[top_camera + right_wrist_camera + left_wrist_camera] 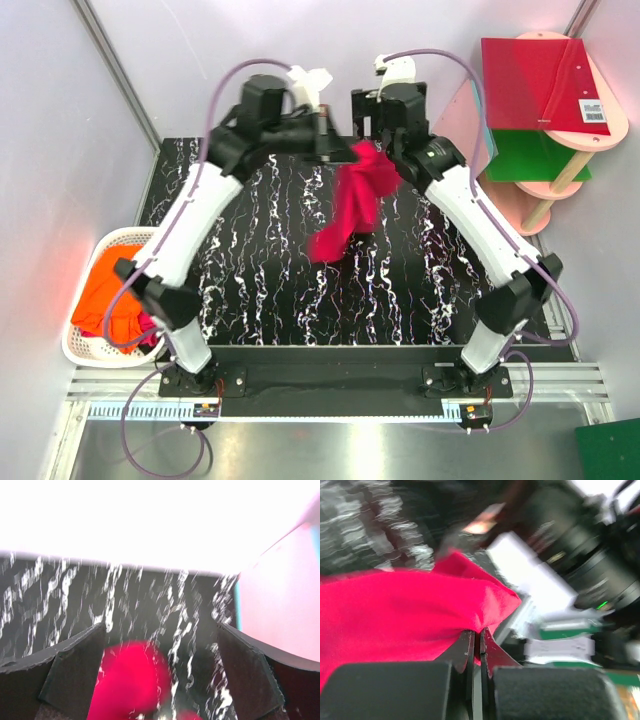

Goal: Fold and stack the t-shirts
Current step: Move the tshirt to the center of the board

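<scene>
Left gripper tight on crimson t-shirt

A black tabletop veined with white marbling filled the middle of a grey-walled booth, and the same marbling showed blurred in the right wrist view. A white plastic laundry basket stood on the floor just off its left edge. At far right, a red board bearing a barcode label partly overlapped a green board, both on a round pink side stand. A pink board with a teal edge leaned between the stand and the tabletop. An aluminium rail ran along the near edge, and a green mat lay in the bottom right corner.
</scene>
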Controlling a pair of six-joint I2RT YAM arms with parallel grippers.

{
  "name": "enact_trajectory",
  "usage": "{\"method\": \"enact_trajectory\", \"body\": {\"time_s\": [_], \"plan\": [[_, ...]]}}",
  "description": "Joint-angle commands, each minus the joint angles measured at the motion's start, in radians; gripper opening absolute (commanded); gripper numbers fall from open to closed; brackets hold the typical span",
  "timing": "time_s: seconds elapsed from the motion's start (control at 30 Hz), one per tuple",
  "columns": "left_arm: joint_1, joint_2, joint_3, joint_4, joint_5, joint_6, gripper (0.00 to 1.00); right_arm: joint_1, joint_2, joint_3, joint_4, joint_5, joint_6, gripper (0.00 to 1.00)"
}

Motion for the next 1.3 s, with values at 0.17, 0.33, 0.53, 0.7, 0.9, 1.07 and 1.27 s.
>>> {"method": "enact_trajectory", "body": {"time_s": [0.17, 0.33, 0.53, 0.7, 0.9, 1.07, 1.27], "plan": [[-0.045, 0.038, 0.095, 0.092, 0.096, -0.109, 0.0, 0.012, -0.137, -0.046, 0.171, 0.18, -0.117, 1.0], [0.16, -0.098, -0.436, 0.125, 0.021, -0.188, 0.0, 0.012, -0.157, -0.109, 0.18, 0.189, -0.114, 1.0], [0.328, -0.006, -0.709, -0.037, -0.016, -0.133, 0.0, 0.01, -0.141, -0.134, 0.188, 0.145, -0.12, 1.0], [0.351, 0.141, -0.633, -0.199, -0.134, -0.077, 0.0, 0.01, -0.134, -0.149, 0.184, 0.091, -0.12, 1.0], [0.404, 0.141, -0.483, -0.251, -0.349, -0.109, 0.0, 0.012, -0.138, -0.221, 0.111, 0.004, -0.08, 1.0], [0.469, 0.143, -0.354, -0.251, -0.452, -0.14, 0.0, 0.01, -0.086, -0.264, -0.093, -0.275, 0.027, 1.0], [0.548, 0.25, -0.3, -0.247, -0.434, -0.177, 0.0, 0.009, 0.111, -0.218, -0.337, -0.663, 0.054, 0.98]]}}
